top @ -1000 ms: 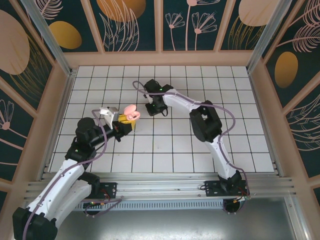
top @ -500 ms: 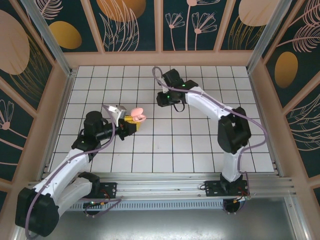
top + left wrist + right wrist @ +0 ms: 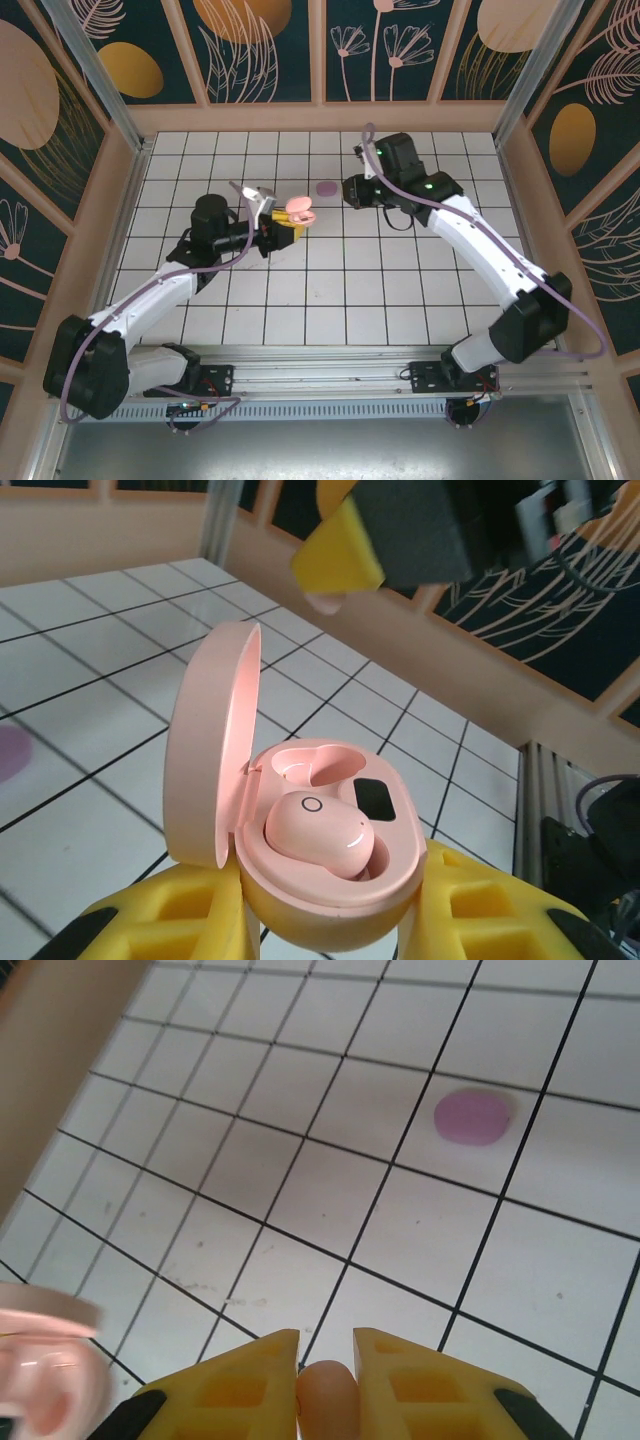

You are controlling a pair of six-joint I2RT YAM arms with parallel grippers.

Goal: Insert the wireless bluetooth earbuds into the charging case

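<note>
The left gripper (image 3: 325, 920) is closed on the lower shell of the pink charging case (image 3: 215, 765), one yellow finger (image 3: 165, 920) pressed against each side. The case is held off the tiled table (image 3: 400, 300) with its lid swung open. Inside the case, one pink earbud (image 3: 320, 835) is seated in the nearer well, and the well behind it (image 3: 310, 765) is seen empty. Above and beyond the case, in the left wrist view, a yellow finger of the right gripper (image 3: 325, 1355) is seen with a pale pink tip below it. The right fingers (image 3: 240, 1380) are clamped on a second pink earbud (image 3: 325, 1392), held above the table to the right of the case and apart from it. Between the case and the right gripper, slightly farther back, a small purple oval piece (image 3: 327, 187) lies flat on a tile; whether it is a bud or a case cannot be told. A wooden wall (image 3: 60, 1050) borders the table beyond the case.
</note>
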